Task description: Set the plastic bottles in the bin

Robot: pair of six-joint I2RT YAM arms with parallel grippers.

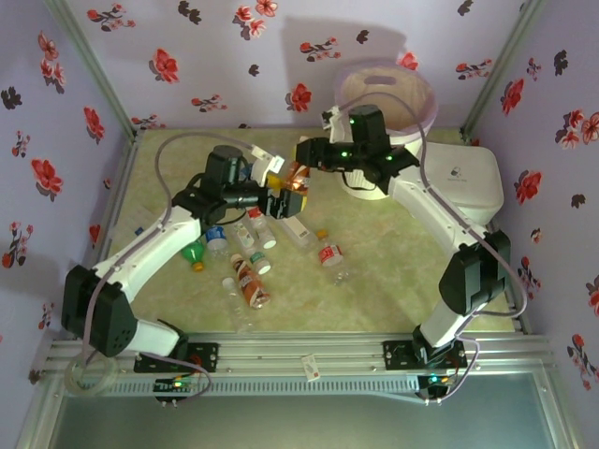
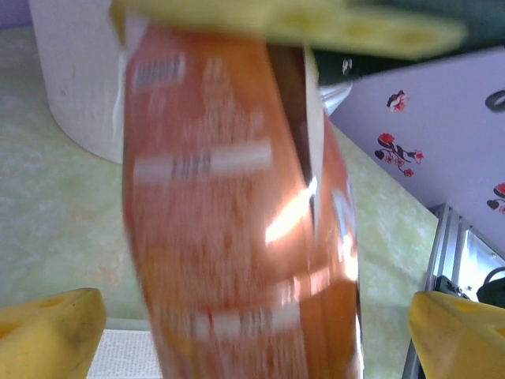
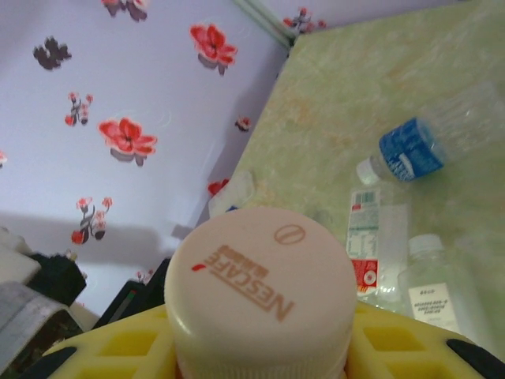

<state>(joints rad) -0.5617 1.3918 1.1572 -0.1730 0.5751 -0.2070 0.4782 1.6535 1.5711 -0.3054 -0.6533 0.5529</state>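
Mid-frame from above, right gripper [image 3: 260,347] pinches an orange bottle [image 2: 237,221], left gripper [image 2: 252,339] spread around it, short of the bin [image 1: 426,98] upper right; many bottles [image 1: 251,281] lie unbinned lower left.

Your pale green marbled tabletop [image 1: 393,271] carries small plastic bottles [image 1: 251,281] scattered left of centre, a tall round cream bin [image 1: 386,64] at the far edge, and a flat white rectangular box [image 1: 468,178] beside it.

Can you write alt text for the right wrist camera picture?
A cream NESCAFE bottle cap sits close up, clamped between the right gripper's yellow fingers. Behind, clear bottles lie on a green table by a flowered wall.
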